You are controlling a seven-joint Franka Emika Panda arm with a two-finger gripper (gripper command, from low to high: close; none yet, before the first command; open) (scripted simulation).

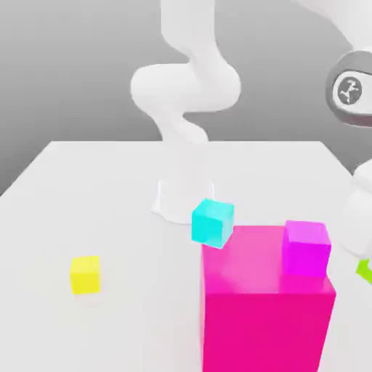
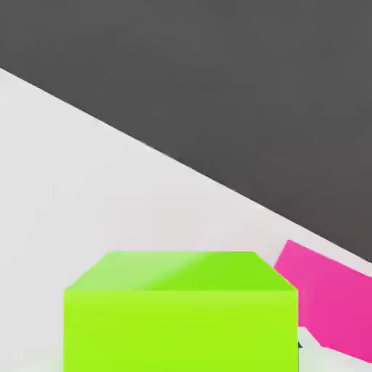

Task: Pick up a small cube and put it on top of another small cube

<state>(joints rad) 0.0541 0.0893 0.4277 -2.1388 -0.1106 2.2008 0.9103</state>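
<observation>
The small lime-green cube (image 1: 365, 270) shows as a sliver at the exterior view's right edge, on the white table (image 1: 109, 203). My gripper (image 1: 362, 247) comes down onto it from above, at the end of the white hand, and is shut on it. In the hand view the lime-green cube (image 2: 182, 312) looms large and close, sitting squarely in front of the camera. A small yellow cube (image 1: 86, 274) of about the same size rests far off on the exterior view's left.
A tall pink block (image 1: 265, 305) stands just left of the gripper, with a magenta cube (image 1: 306, 248) on top of it; the pink block (image 2: 330, 305) also appears in the hand view. A cyan cube (image 1: 212, 222) sits on the pink block's back left corner.
</observation>
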